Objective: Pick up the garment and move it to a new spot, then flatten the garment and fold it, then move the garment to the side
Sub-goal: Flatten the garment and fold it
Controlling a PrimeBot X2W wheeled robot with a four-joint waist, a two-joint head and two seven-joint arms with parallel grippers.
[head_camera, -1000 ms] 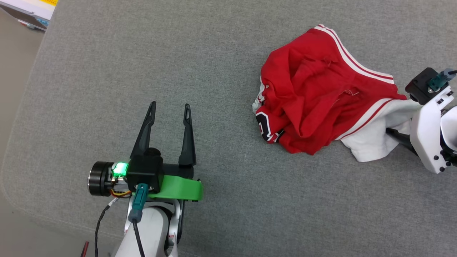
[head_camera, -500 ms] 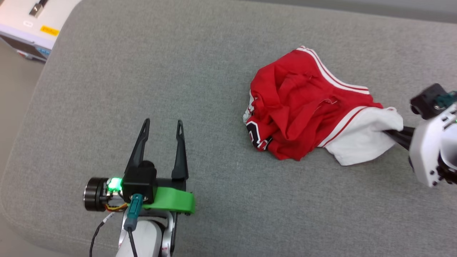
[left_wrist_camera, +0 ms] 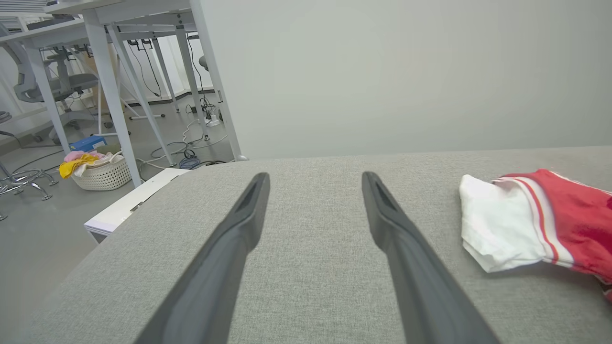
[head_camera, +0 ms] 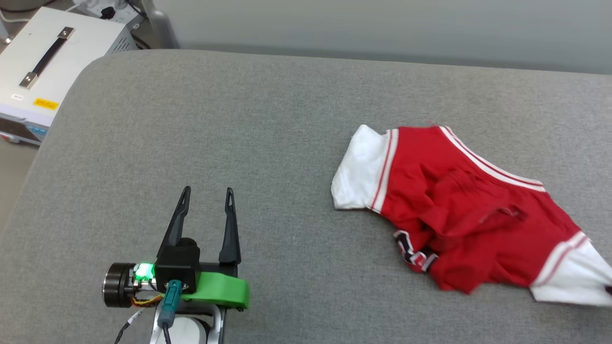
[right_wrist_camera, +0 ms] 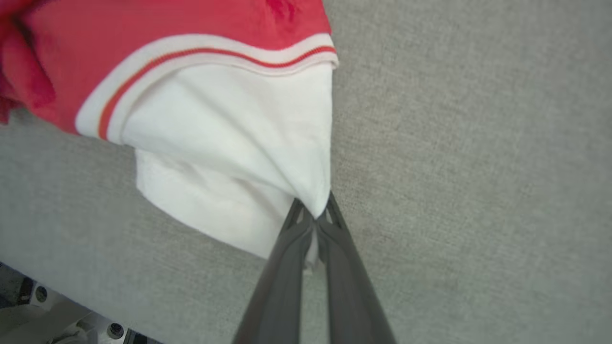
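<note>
Since 1 second ago the garment (head_camera: 459,210) has gone from a bunched heap to a longer, drawn-out shape, and a 2nd white sleeve (head_camera: 356,172) now lies exposed at its left end. The head camera has also tilted up, so part of that shift belongs to the view. The right gripper (right_wrist_camera: 313,210), open then, is now pinched tight on the edge of the right-hand white sleeve (right_wrist_camera: 229,143).

The garment lies on the right half of the grey padded surface (head_camera: 239,119), rumpled in the middle, its right sleeve reaching the right edge of the head view. The left gripper (head_camera: 207,189) hangs over the near left of the surface with its 2 fingers spread and nothing between them, well apart from the cloth.

The shirt looks light, soft and limp. Held by 1 sleeve edge, it will probably trail and twist rather than lift cleanly. A thin pinch may slip, so the striped trim or a shoulder seam would give a firmer hold. Flattening likely needs both grippers, 1 at each sleeve.
</note>
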